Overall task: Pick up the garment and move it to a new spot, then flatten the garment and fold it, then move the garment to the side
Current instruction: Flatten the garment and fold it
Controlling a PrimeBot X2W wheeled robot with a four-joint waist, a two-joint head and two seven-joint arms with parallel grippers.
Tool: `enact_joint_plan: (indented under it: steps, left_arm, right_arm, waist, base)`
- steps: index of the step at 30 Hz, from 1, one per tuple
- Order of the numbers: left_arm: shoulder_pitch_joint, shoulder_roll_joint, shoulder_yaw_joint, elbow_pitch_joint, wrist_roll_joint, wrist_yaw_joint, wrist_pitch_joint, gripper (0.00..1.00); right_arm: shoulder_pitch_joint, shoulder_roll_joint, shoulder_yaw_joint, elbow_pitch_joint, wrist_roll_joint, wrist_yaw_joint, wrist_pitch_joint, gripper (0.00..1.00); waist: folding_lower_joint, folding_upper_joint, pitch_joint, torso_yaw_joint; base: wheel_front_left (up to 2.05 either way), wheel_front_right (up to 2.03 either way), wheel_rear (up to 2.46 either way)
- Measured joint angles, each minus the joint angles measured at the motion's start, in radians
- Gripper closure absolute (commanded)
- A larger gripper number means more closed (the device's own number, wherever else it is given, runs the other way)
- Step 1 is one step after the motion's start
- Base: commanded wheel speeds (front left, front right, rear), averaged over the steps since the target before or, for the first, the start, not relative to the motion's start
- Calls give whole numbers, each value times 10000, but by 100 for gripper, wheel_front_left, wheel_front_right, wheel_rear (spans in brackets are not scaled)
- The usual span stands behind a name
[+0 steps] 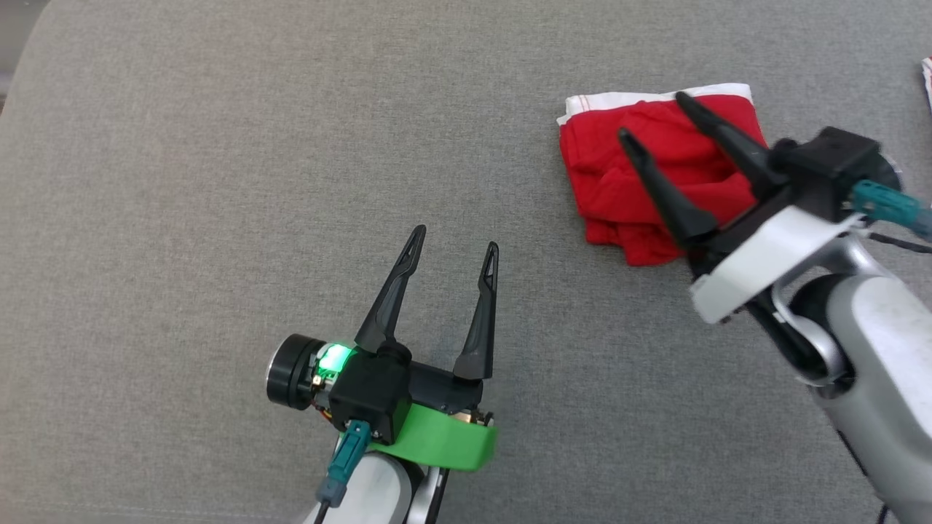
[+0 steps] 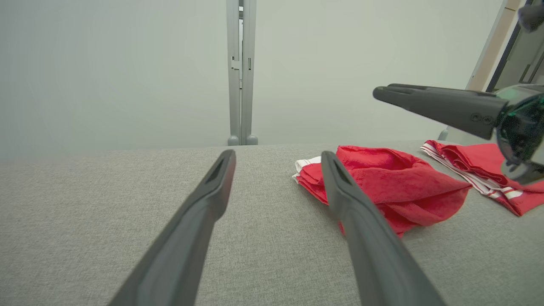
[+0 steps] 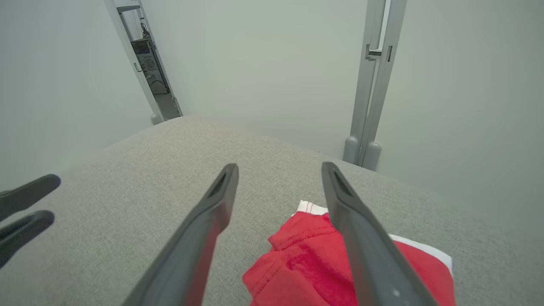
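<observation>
The garment (image 1: pixel 633 182) is red with a white waistband and lies folded into a compact bundle on the grey padded surface (image 1: pixel 218 182) at the upper right; it is also seen as the garment (image 2: pixel 395 182) and the garment (image 3: pixel 297 263). My right gripper (image 1: pixel 652 115) hangs open above it, holding nothing, its fingers apart from the cloth. In its own wrist view the right gripper (image 3: pixel 280 165) points past the garment's waistband end. My left gripper (image 1: pixel 456 238) stands open and empty over bare surface, well to the left of the garment. The left gripper (image 2: pixel 277 154) frames the garment's left edge.
A second red piece of clothing with white striped trim (image 2: pixel 488 170) lies beyond the garment near the surface's right edge (image 1: pixel 927 76). A grey post (image 2: pixel 241 72) and pale wall stand behind the far edge. Open grey surface stretches to the left.
</observation>
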Motion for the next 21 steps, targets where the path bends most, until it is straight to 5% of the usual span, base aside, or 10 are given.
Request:
enact_joint_plan:
  steps: [9, 10, 12, 18, 21]
  left_arm:
    - [60, 2, -6, 23, 12, -163, 0, 0]
    - [61, 0, -35, 10, 12, -163, 0, 0]
    - [63, 2, -100, -36, -8, -163, 0, 0]
    - [-2, 2, -479, -167, -201, -159, 0, 0]
    - [-101, 6, -727, -201, -345, -159, 0, 0]
  right_arm:
    - [1405, -2460, -1429, 249, 800, -8, -594, 0]
    - [1449, -2905, -1342, 349, 1030, 6, -637, 51]
    - [1420, -3718, -1064, 506, 1423, -8, -828, 99]
    - [213, -6230, 732, 815, 2773, 2, -1505, 100]
    - [-503, -6656, 1632, 970, 4669, 4, -1400, 100]
  waist:
    - [0, 1, -269, -222]
    - [0, 0, -268, -184]
    - [0, 0, -234, -98]
    - [0, 0, 170, 301]
    - [0, 0, 417, 552]
  base:
    - [0, 0, 0]
    - [0, 0, 0]
    - [0, 0, 0]
    - [0, 0, 0]
    - [0, 0, 0]
